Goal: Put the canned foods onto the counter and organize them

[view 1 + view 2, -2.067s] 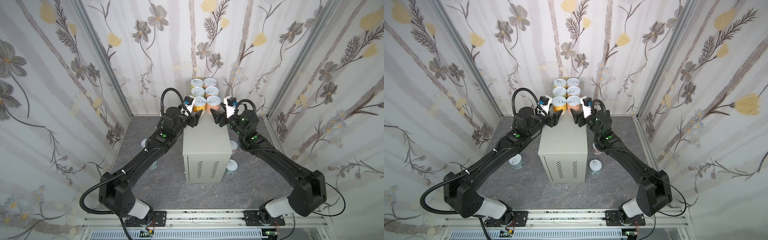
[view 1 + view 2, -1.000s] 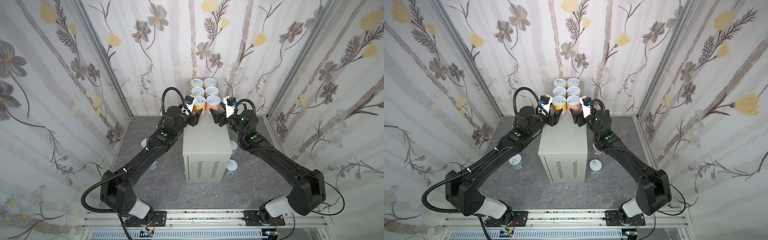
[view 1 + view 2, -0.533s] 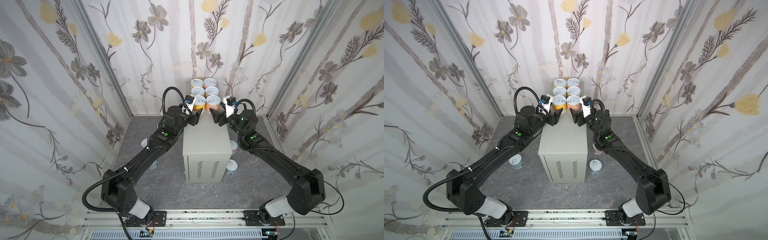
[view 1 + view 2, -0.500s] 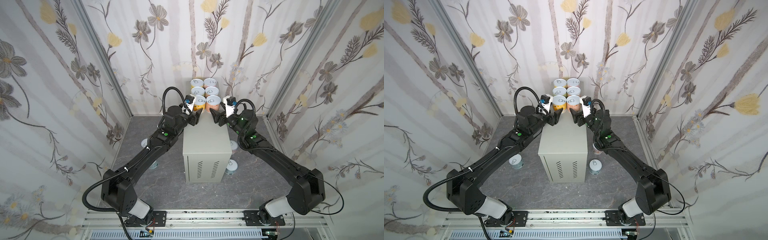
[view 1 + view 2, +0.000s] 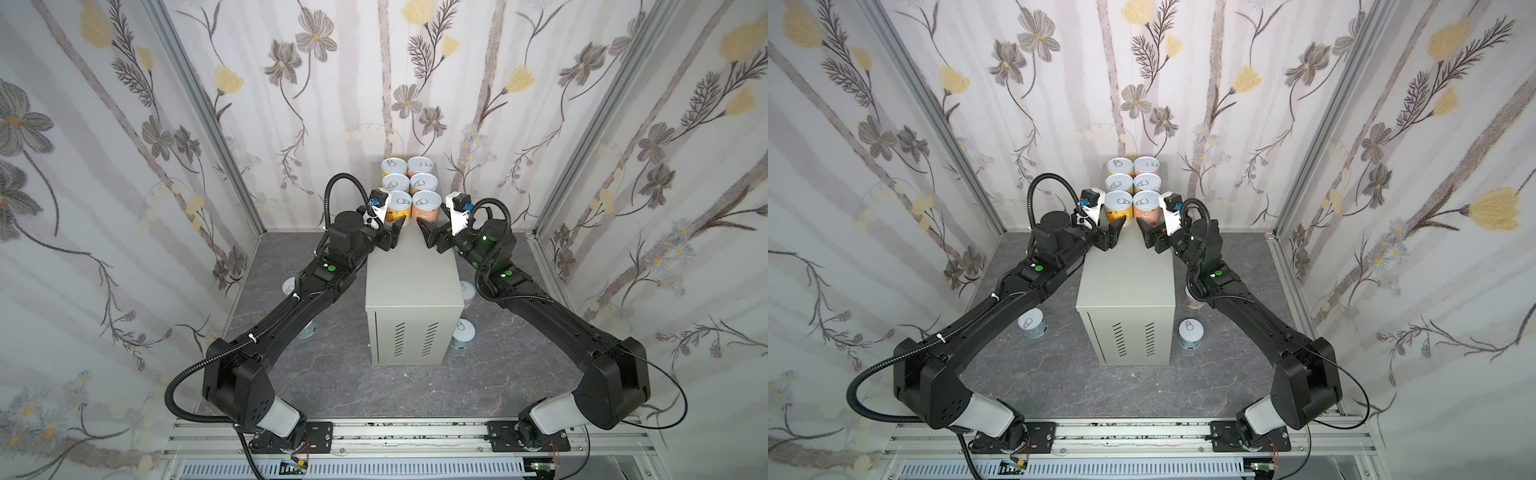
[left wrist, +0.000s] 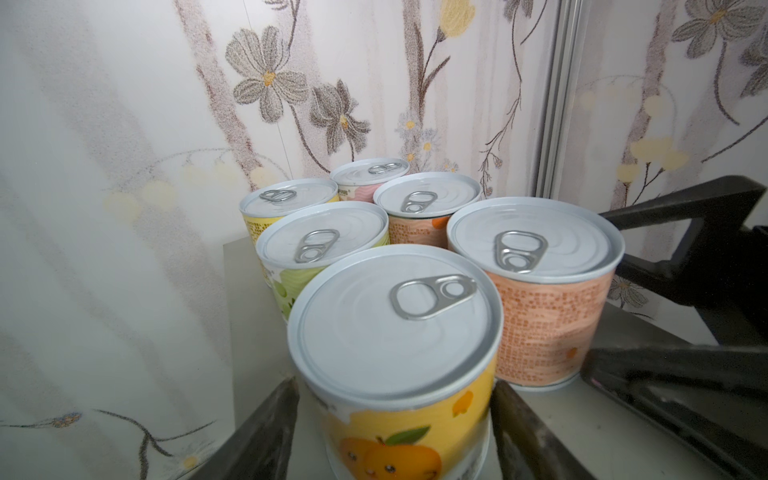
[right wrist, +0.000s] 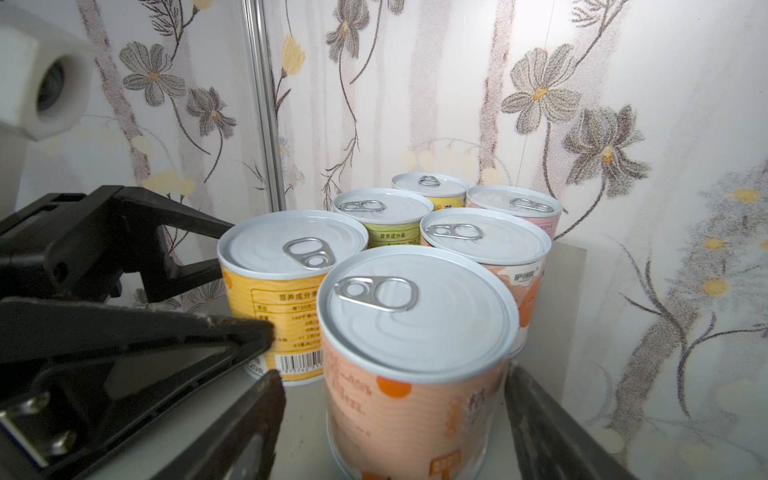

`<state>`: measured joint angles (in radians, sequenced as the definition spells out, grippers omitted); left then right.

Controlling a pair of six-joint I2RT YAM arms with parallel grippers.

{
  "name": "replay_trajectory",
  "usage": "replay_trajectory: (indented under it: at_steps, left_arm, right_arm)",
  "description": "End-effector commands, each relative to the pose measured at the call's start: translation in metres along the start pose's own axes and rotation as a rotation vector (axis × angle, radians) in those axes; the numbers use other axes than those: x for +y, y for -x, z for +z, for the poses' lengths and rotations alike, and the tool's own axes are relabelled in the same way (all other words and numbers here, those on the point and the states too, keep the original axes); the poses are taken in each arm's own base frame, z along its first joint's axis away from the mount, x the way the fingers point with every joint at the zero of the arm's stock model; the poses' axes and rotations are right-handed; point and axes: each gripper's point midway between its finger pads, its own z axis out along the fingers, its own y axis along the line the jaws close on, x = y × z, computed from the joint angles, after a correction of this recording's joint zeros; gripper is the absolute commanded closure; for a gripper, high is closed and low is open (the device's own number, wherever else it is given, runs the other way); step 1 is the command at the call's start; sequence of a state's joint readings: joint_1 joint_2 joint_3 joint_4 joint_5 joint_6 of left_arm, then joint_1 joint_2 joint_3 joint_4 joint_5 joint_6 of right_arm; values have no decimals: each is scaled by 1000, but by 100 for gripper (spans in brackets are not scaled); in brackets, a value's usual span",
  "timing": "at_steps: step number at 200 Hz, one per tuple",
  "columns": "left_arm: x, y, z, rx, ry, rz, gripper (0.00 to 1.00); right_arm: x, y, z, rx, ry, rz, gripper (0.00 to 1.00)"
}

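Six cans (image 5: pixel 409 187) are standing two abreast at the far end of the counter (image 5: pixel 411 282) — seemingly packed tight to keep its near half free. The left gripper (image 6: pixel 392 388) is straddling the front yellow can (image 6: pixel 395 353), jaws parted and apparently clear of its sides. The right gripper (image 7: pixel 392 384) is bracketing the peach can (image 7: pixel 415 353) alongside, clamping nothing. Four more cans are sitting on the floor (image 5: pixel 1059 374) beside the counter — some partly hidden under the arms.
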<state>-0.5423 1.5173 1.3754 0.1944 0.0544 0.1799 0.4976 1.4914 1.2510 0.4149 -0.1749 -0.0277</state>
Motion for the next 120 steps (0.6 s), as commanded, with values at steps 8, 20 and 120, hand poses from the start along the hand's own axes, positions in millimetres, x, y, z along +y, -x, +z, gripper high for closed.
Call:
replay_trajectory:
  at_steps: [8,20,120]
  left_arm:
    - [0,-22,1,82,2,33,26]
    - [0,-21,1,79,3,32,26]
    - [3,-1,-13,28,17,36,19]
  right_arm:
    - [1,-22,-3,88,6,-10,17]
    - [2,-20,-6,85,8,-10,15]
    - [-2,1,-50,82,-58,-19,0]
